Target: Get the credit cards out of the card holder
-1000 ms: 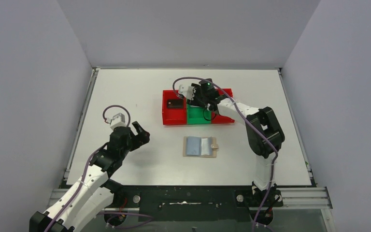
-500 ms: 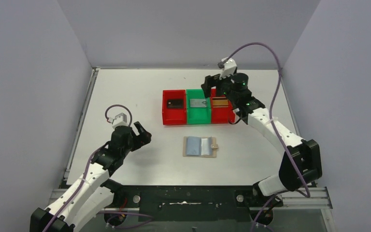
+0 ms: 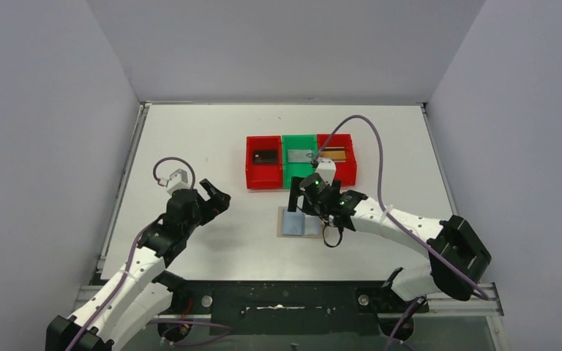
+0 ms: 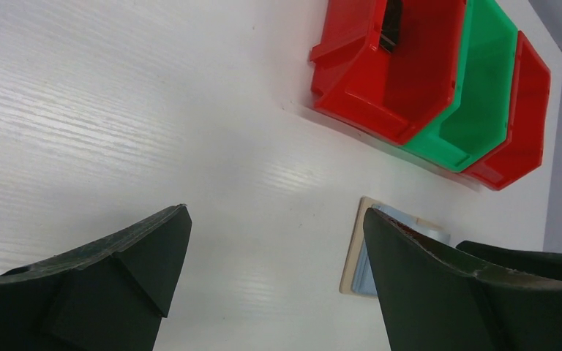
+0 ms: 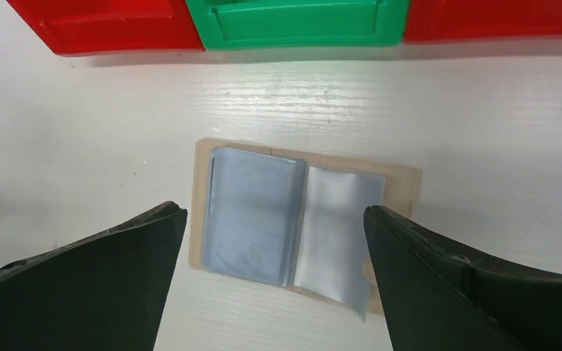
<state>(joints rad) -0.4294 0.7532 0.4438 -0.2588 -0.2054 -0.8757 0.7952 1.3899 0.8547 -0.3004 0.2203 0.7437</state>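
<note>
The card holder point(image 5: 300, 219) lies open on the table, beige with light blue sleeves that show no card. My right gripper point(image 5: 274, 212) hovers over it, open and holding nothing, and covers the right part of the card holder point(image 3: 290, 224) in the top view. The credit cards lie in the bins: a dark card point(image 3: 265, 156), a silver-grey card point(image 3: 301, 155) and a gold-brown card point(image 3: 334, 154). My left gripper point(image 3: 216, 196) stands open and empty above bare table, left of the holder. Its wrist view shows the card holder's edge point(image 4: 355, 256) beside the right finger.
Three bins stand in a row behind the holder: a red bin point(image 3: 252, 175), a green bin point(image 3: 300, 178) and a second red bin point(image 3: 351, 170). Grey walls enclose the table on three sides. The right arm's purple cable point(image 3: 369, 139) arcs over the bins.
My right arm has swung back from the bins to above the card holder, and its jaws have opened wide. The left arm has barely shifted.
</note>
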